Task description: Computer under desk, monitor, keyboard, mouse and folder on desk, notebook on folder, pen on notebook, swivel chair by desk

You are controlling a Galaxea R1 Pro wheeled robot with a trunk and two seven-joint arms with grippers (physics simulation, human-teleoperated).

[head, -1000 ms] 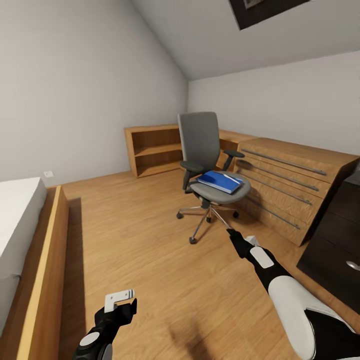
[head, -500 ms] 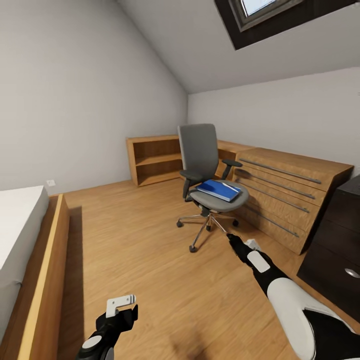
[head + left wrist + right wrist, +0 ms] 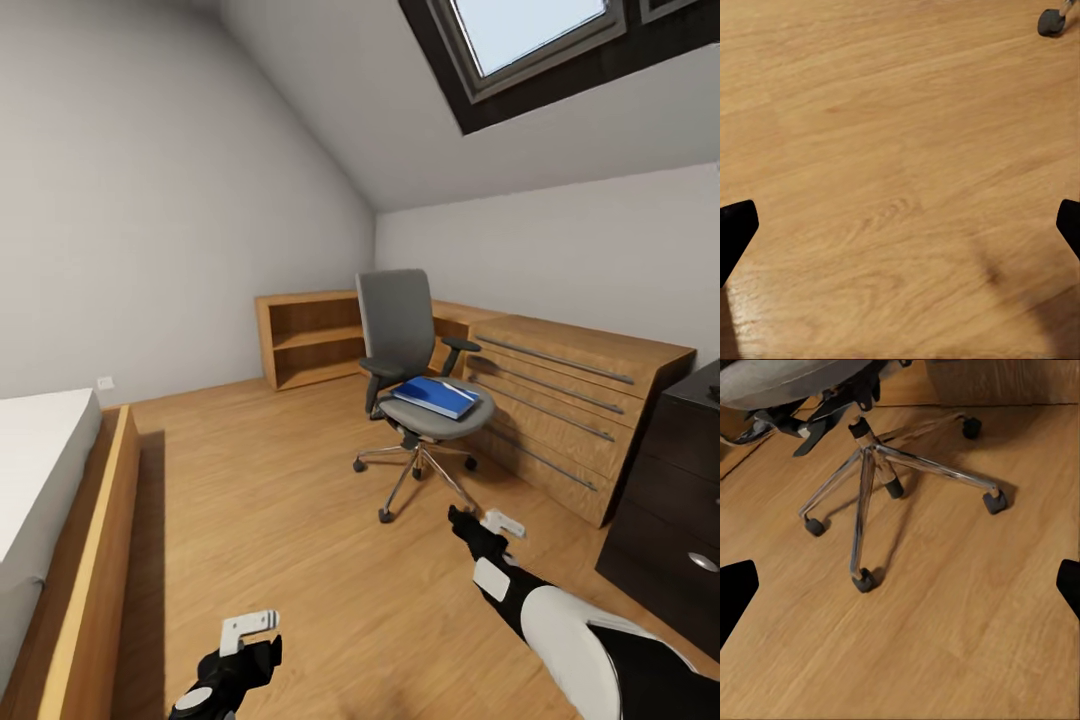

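The grey swivel chair (image 3: 402, 325) stands on the wood floor in front of the low light-wood cabinets, and the bright blue folder (image 3: 436, 396) lies flat on its seat. My right gripper (image 3: 490, 524) hovers open over the floor a short way in front of the chair. In the right wrist view the gripper (image 3: 900, 585) looks down at the chair's chrome star base (image 3: 867, 472) and black castors. Low on the left, my left gripper (image 3: 250, 632) is open above bare floor. The left wrist view has its gripper (image 3: 900, 225) over planks, with one castor (image 3: 1050, 21) at the edge.
A bed with a wooden frame (image 3: 95, 560) runs along the left. An open wooden shelf unit (image 3: 308, 340) and a drawer cabinet (image 3: 570, 400) line the far wall and right side. A dark drawer unit (image 3: 675, 490) stands at the right edge. A skylight (image 3: 530, 40) sits in the sloped ceiling.
The whole view has tilted upward, so more skylight shows and chair, floor and arms sit lower in the picture. The right gripper has drawn back slightly from the chair. Folder unmoved on the seat.
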